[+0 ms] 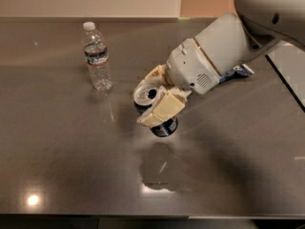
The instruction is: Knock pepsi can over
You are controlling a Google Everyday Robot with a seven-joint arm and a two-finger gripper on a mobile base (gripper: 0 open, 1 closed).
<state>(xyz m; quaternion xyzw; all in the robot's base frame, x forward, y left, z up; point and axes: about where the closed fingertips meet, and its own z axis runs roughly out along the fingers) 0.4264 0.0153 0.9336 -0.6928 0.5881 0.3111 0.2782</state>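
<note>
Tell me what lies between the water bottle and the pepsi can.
Nothing: in the camera view only bare table separates the water bottle from the pepsi can, which sits tilted, clasped between the fingers of the gripper.

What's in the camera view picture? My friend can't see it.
The robot's claw grips a tilted pepsi can in the middle of a grey table. A water bottle stands upright at the picture's left, apart from it.
</note>
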